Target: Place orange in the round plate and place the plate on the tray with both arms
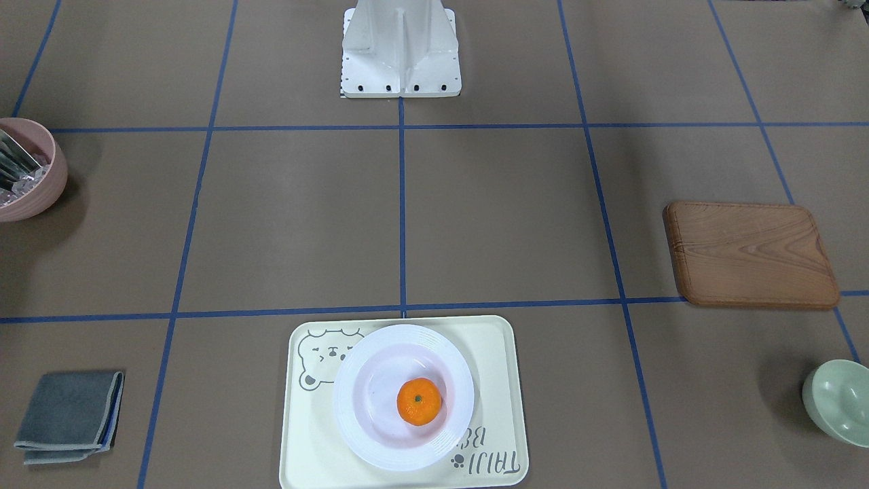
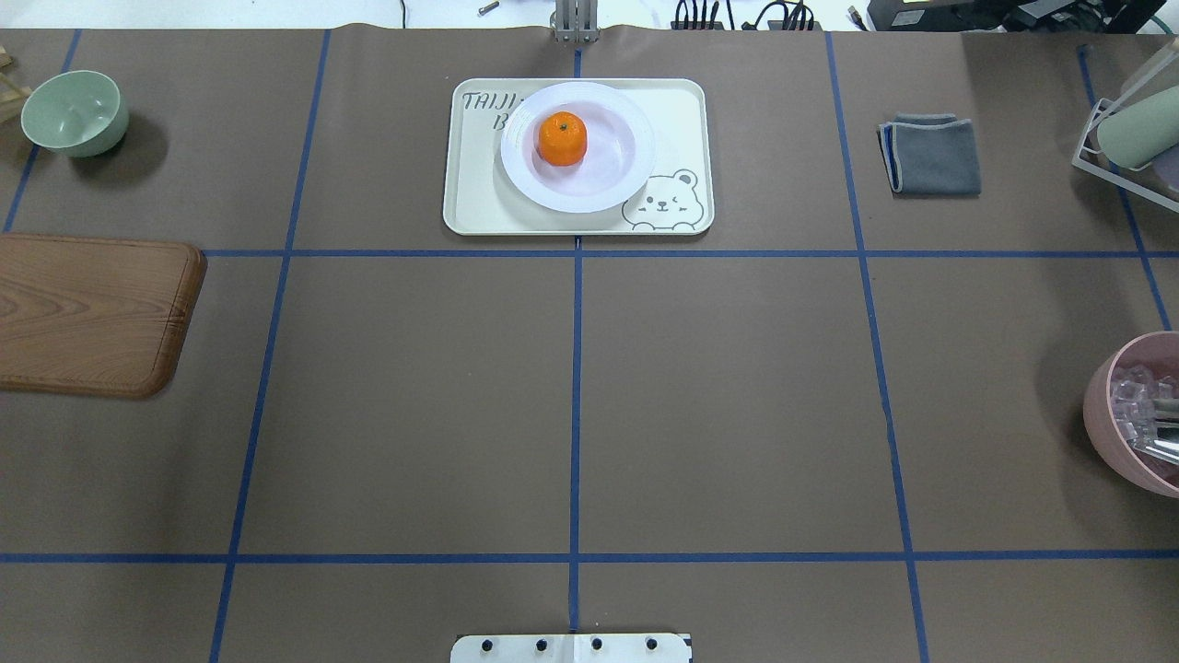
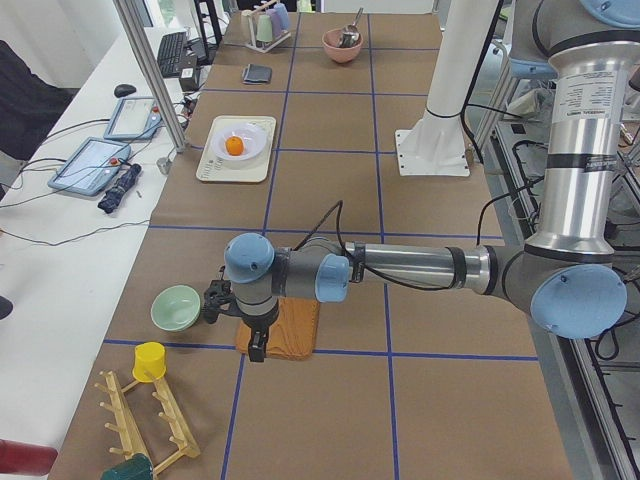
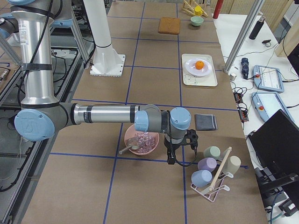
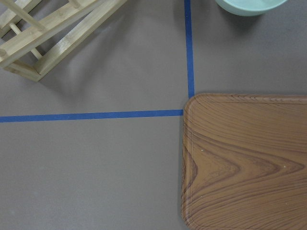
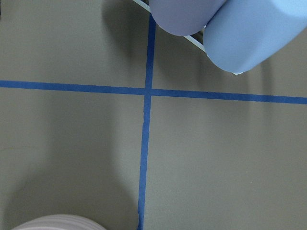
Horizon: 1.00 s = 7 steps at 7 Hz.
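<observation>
Grippers show only in the two side views, small and dark, but both are wide open; neither wrist view catches its own fingers. The left gripper [image 3: 250, 335] hangs over the board [image 5: 244, 163] at the table's left end, with the green bowl [image 3: 176, 307] just beyond it and a wooden rack [image 3: 150, 430] near the corner. The right gripper [image 4: 172, 154] hangs at the right end between the pink bowl [image 4: 142, 142] and a wire rack of cups [image 4: 212, 179]. Both hold nothing that I can see.

The pink bowl is cut off in the overhead and front views; its clear pieces and metal utensil are hard to make out.

The orange [image 1: 419, 401] lies in the plate [image 1: 366, 435], which rests on the tray [image 1: 495, 367] at the middle of the table's far edge, covering part of the lettering. A folded grey cloth [image 1: 68, 415] lies well apart on the right.
</observation>
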Tool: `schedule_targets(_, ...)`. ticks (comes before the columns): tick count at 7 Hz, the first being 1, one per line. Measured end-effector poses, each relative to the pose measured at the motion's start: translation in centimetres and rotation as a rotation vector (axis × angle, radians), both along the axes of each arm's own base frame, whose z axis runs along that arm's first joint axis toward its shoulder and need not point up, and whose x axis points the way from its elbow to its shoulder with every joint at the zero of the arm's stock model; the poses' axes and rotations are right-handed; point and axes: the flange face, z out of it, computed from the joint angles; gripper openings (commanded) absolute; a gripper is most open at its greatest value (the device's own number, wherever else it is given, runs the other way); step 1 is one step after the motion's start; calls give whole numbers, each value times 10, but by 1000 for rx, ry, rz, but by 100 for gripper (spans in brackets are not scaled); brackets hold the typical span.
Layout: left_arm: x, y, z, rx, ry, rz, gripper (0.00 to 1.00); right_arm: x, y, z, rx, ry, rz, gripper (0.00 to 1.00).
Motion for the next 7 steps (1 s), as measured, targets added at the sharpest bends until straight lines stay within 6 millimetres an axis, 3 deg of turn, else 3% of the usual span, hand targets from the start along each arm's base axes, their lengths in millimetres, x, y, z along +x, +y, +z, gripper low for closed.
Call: schedule_targets(7,0,1,3,-5,-1,-2,98,2,3,0,-4,11,2,100)
